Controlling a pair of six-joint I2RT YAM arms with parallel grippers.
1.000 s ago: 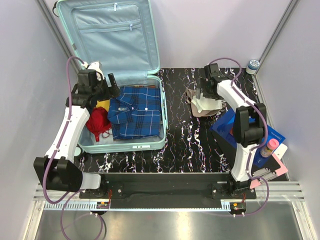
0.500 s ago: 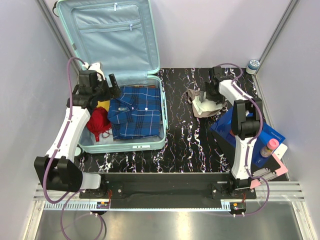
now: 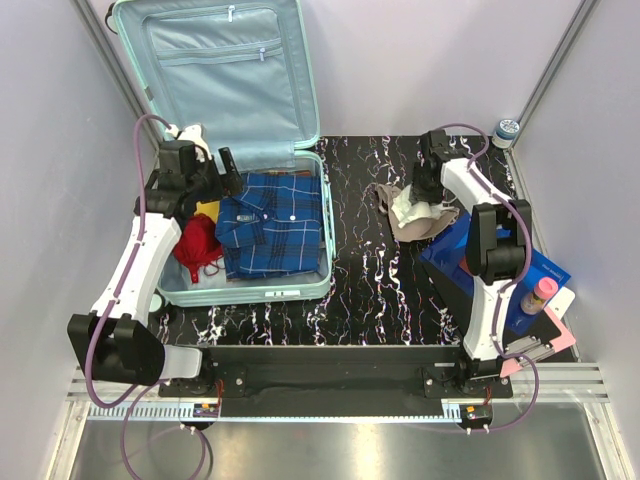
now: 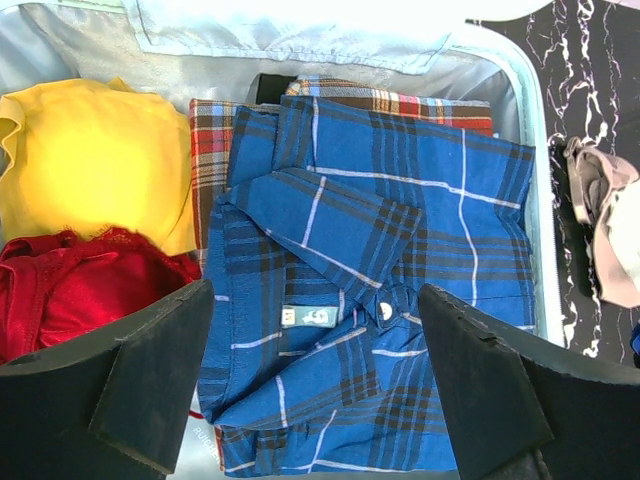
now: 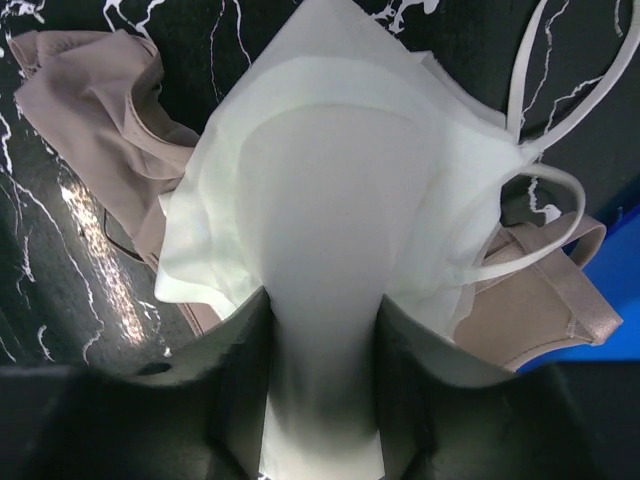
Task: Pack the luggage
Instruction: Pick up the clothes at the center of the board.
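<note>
The luggage, a mint-green suitcase, lies open at the left with its lid propped upright. Inside it lie a folded blue plaid shirt, a yellow garment and a red lacy one. My left gripper hangs open above the shirt, holding nothing. On the black marble table at the right lies a white strappy garment on top of a beige one. My right gripper is closing on a fold of the white garment, lying between both fingers.
A flat blue box lies right of the garments, under my right arm. A pink-capped bottle and a pink flat item sit at the table's right edge. A small round jar stands in the far right corner.
My right gripper has lowered slightly over the pile and begun closing from wide open onto the white garment. The left arm has not moved.
</note>
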